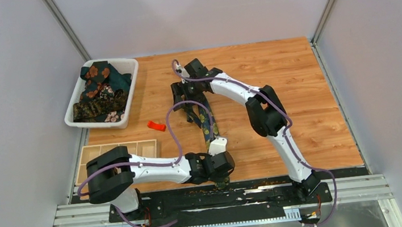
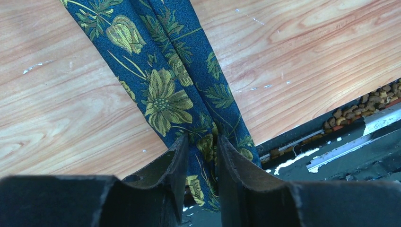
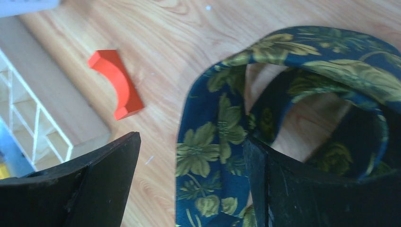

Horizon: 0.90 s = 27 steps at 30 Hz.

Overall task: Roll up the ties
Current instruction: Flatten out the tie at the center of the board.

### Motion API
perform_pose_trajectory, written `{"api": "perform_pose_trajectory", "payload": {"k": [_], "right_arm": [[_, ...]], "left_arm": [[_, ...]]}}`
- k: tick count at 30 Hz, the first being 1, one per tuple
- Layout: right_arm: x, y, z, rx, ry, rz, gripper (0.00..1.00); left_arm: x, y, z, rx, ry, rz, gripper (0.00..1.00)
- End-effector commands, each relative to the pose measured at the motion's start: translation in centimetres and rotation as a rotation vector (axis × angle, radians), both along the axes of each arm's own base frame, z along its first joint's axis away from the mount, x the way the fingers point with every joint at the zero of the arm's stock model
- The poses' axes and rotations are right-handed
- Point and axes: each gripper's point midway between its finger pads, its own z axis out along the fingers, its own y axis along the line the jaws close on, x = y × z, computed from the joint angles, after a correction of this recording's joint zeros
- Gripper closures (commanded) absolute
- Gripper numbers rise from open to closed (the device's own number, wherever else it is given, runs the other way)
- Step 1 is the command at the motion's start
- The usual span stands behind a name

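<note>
Navy fabric necktie with yellow-green flowers lay only partly flat on the wood-grain tabletop, its long axis running from the near edge toward the far side. My left gripper was pinched on its doubled near end. My right gripper stood apart, with the tie's soft far end looped around one jaw.

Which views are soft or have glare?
Top external: even, diffuse light, soft shadows, no glare, sharp throughout. Left wrist: tie crisp, gripper dark and underexposed at the bottom edge. Right wrist: the tie's raised loop close to the lens looks slightly soft, red piece sharper.
</note>
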Motion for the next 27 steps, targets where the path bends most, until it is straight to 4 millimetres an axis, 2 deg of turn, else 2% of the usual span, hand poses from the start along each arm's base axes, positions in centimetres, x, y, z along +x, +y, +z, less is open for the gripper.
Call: {"api": "perform_pose_trajectory", "payload": {"k": [1,7,11,21,24,27], "right_arm": [[1.3,-0.8,-0.2,-0.088,-0.063,-0.045,0.19],[1.7,-1.1,1.2,-0.139,-0.143,-0.069,0.19],[2.1,-1.5,1.0,-0.176,-0.171,-0.092,0.19],[2.6,-0.7,-2.6,-0.216,-0.150,-0.088,0.20],[2.5,-0.4,-3.4,-0.220,-0.146,-0.086,0.24],[2.4,0.1,-4.1,-0.216,-0.136,-0.083,0.35]], "left_arm": [[-1.5,2.3,-2.5,0.090,0.043,-0.008,0.64],[-1.4,3.0,-2.5,0.107,0.027,-0.024,0.64],[-1.5,3.3,-2.8,0.111,0.025,-0.028,0.64],[-1.5,3.5,-3.0,0.110,0.020,-0.047,0.64],[-1.5,3.5,-3.1,0.112,0.018,-0.049,0.64],[-1.5,3.5,-3.1,0.114,0.016,-0.053,0.64]]}}
